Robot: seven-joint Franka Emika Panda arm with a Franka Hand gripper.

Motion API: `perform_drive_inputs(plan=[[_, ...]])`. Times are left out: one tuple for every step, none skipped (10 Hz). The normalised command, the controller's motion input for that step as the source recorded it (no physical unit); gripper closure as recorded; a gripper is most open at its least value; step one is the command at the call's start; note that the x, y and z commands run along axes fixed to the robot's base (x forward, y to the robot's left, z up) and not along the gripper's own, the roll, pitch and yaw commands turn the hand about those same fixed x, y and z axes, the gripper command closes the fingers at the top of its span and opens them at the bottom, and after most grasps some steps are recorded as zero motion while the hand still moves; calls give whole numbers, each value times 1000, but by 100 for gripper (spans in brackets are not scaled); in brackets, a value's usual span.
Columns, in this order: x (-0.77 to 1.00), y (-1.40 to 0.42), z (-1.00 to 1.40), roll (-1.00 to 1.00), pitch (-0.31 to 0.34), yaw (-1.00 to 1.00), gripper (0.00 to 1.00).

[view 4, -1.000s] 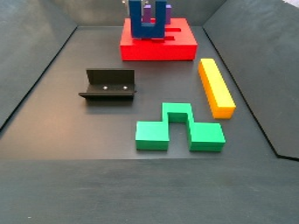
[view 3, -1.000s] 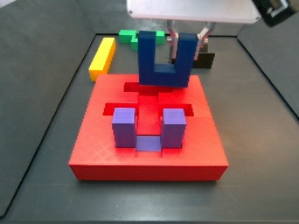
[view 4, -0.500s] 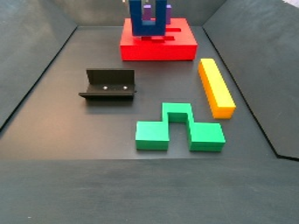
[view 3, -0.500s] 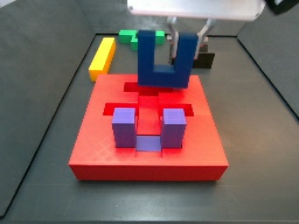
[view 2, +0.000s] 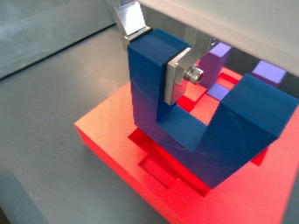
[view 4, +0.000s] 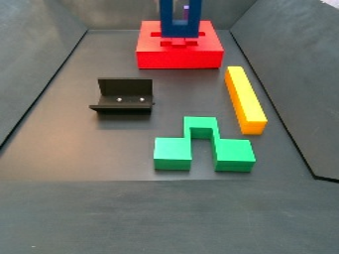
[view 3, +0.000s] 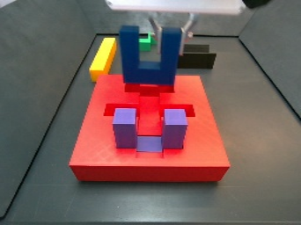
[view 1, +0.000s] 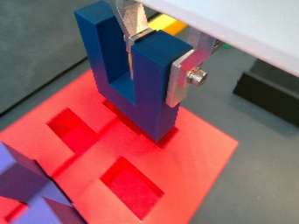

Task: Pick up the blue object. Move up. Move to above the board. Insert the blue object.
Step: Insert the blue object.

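Observation:
My gripper (view 1: 156,48) is shut on one upright prong of the blue object (view 1: 126,79), a dark blue U-shaped block held prongs up. The silver fingers (view 2: 181,74) clamp that prong from both sides. The block hangs low over the far end of the red board (view 3: 94,141), above its empty cut-outs (view 1: 131,184). I cannot tell whether its base touches the board. Both side views show the blue object (view 3: 153,60) (view 4: 179,15) and the board (view 4: 179,58). The gripper (view 3: 168,25) reaches down from above.
A purple U-shaped block (view 3: 150,129) sits in the board's near cut-out. A yellow bar (view 4: 245,99), a green block (view 4: 201,144) and the dark fixture (view 4: 122,96) lie on the grey floor beside the board.
The gripper and the blue object have shifted slightly sideways over the board's far end.

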Motion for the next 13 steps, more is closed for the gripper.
perform_drive_inputs(plan=[[6, -9, -183, 140, -226, 214, 100], [174, 0, -189, 134, -226, 280, 100], [177, 3, -94, 153, -220, 266, 100], [177, 51, 0, 179, -180, 234, 100], [131, 0, 0, 364, -49, 120, 100], [17, 0, 0, 427, -11, 37, 100], [-54, -77, 0, 216, -21, 9, 100], [-66, -83, -46, 120, -27, 0, 100], [-120, -123, -211, 64, 0, 0, 100], [-91, -91, -340, 4, -16, 0, 100], [-86, -34, -320, 0, -20, 0, 100], [0, 0, -151, 0, 0, 0, 100], [111, 117, -29, 0, 0, 0, 100]])
